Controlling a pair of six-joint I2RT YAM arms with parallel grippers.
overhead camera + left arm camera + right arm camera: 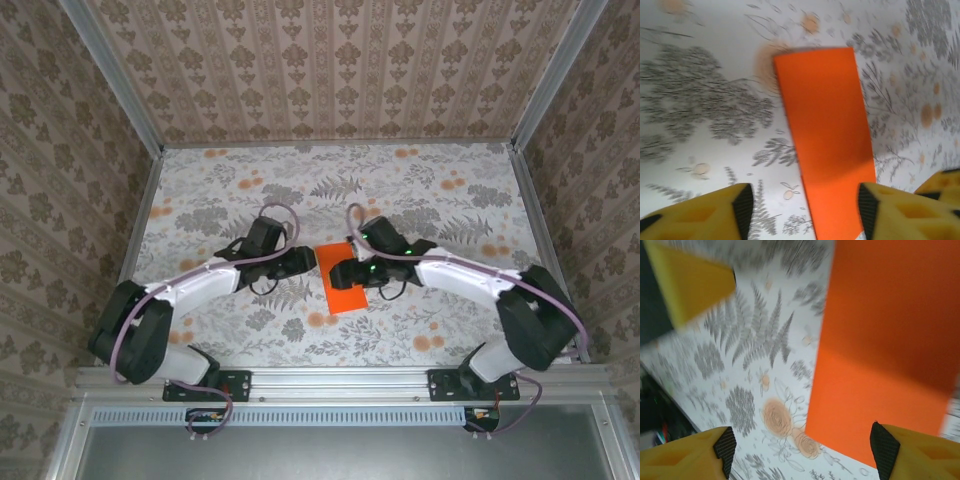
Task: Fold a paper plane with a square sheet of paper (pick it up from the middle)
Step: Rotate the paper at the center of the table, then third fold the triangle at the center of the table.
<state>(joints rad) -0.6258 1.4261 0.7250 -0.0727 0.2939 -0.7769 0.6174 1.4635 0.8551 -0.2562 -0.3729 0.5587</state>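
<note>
The square sheet of paper [348, 292] sits mid-table from above, an orange folded rectangle between the left gripper [306, 262] and right gripper [338, 274], so I'd say early folds. Left wrist: it lies flat, fingers [742, 210] half apart around its near end, gripping nothing. Right wrist: fingers [725, 447] wide, paper flat beside one; the next fold probably needs a clean edge pinch.

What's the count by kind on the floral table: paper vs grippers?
Orange paper sheet: 1
Grippers with yellow fingers: 2 (left gripper, right gripper)
Total: 3
</note>
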